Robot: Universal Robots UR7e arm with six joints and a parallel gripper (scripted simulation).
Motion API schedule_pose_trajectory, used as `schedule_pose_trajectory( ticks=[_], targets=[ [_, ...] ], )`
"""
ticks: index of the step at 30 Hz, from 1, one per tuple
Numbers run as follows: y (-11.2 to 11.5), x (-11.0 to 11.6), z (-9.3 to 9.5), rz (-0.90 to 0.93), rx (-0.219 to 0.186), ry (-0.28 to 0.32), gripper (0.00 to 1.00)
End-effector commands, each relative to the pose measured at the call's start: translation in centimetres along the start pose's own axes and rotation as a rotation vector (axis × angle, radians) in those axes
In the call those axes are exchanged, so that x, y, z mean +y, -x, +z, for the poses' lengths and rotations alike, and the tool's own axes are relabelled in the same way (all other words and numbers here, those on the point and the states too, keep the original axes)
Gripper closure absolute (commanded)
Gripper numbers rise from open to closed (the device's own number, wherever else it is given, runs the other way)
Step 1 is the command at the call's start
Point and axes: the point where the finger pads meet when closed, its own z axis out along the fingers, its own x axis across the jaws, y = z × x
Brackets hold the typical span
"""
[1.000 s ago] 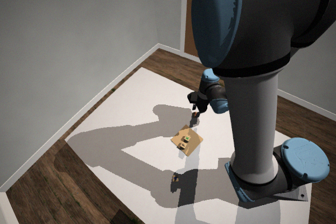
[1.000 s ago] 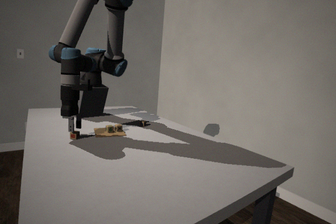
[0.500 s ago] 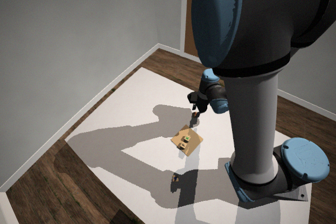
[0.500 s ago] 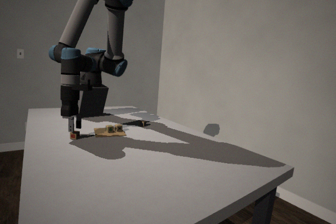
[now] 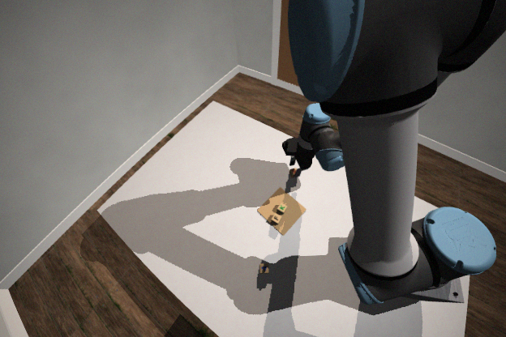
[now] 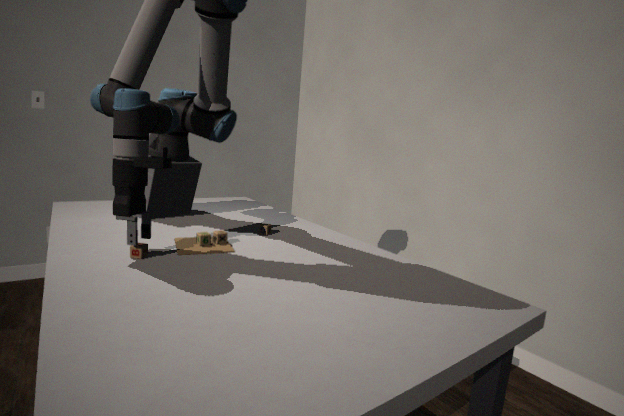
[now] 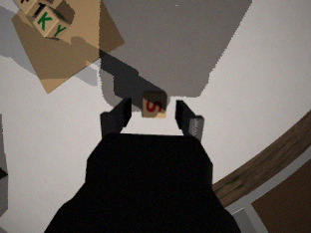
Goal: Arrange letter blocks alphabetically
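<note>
Gripper (image 7: 152, 119) released and empty, fingers spread to either side of the red-marked block (image 7: 154, 107).

Block is a small wooden cube, tan faces, with a red marking on top; it rests on the matte white table (image 7: 266, 68) off the mat, in the arm's shadow. At 10 o'clock in the wrist view lies the flat tan mat (image 7: 63, 61), square and thin. Near its middle sit two pale wooden cubes (image 7: 42, 13), touching, showing black F and green K, Y.

Two letter blocks (image 5: 278, 214) sit together on the tan mat (image 5: 293, 215); a red-marked block (image 7: 154, 107) and another, seemingly dark-marked, block (image 5: 263, 268) lie off it.
</note>
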Motion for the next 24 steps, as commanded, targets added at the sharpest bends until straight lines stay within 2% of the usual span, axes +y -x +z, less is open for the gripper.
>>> schedule_pose_trajectory(
  ticks=[1, 24],
  targets=[
    [0.0, 0.0, 0.0, 0.000, 0.001, 0.000, 0.00],
    [0.0, 0.0, 3.5, 0.000, 0.001, 0.000, 0.00]
  ],
)
